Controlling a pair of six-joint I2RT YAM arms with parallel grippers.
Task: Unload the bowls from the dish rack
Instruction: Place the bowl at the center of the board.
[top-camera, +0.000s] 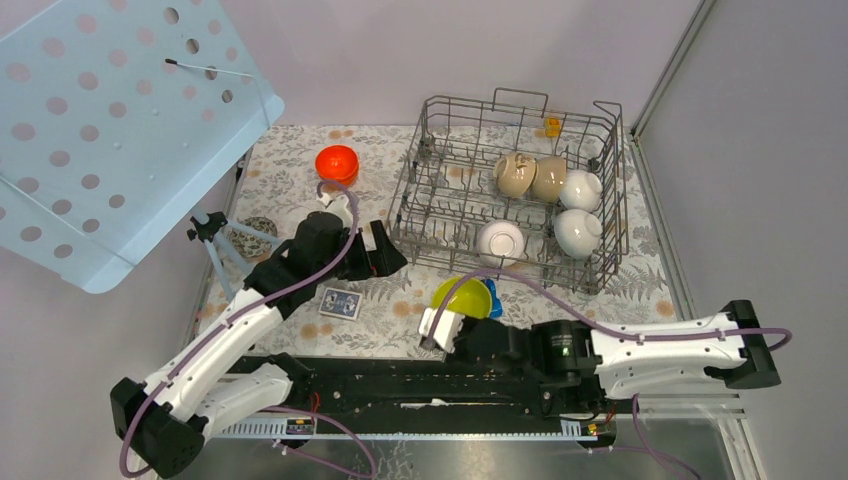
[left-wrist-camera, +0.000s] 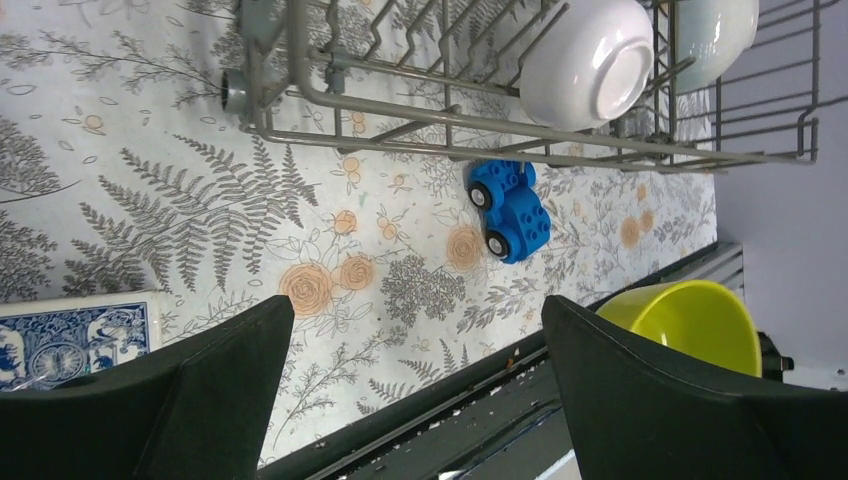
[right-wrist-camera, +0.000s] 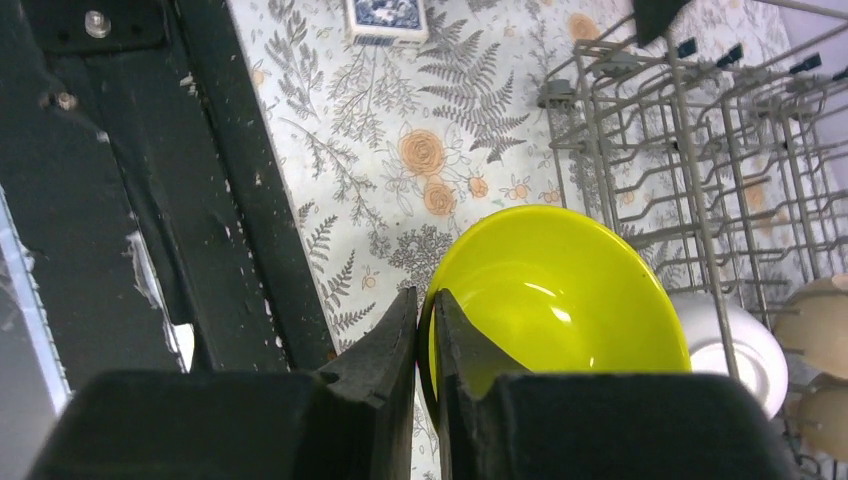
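My right gripper (top-camera: 443, 320) (right-wrist-camera: 427, 310) is shut on the rim of the yellow-green bowl (top-camera: 462, 296) (right-wrist-camera: 560, 290) and holds it in front of the dish rack (top-camera: 430, 190), near the table's front edge. The bowl also shows in the left wrist view (left-wrist-camera: 690, 320). In the rack lie two beige bowls (top-camera: 515, 175) (top-camera: 549, 178) and three white bowls (top-camera: 581, 188) (top-camera: 578, 233) (top-camera: 500, 242). An orange-red bowl (top-camera: 337, 163) stands on the table, left of the rack. My left gripper (top-camera: 385, 250) (left-wrist-camera: 415, 340) is open and empty by the rack's front left corner (left-wrist-camera: 330, 95).
A blue toy car (left-wrist-camera: 508, 210) lies just in front of the rack, beside the yellow-green bowl. A card deck (top-camera: 340, 303) lies under the left arm. A small tripod (top-camera: 215, 235) and a blue perforated panel (top-camera: 100, 120) stand at the left.
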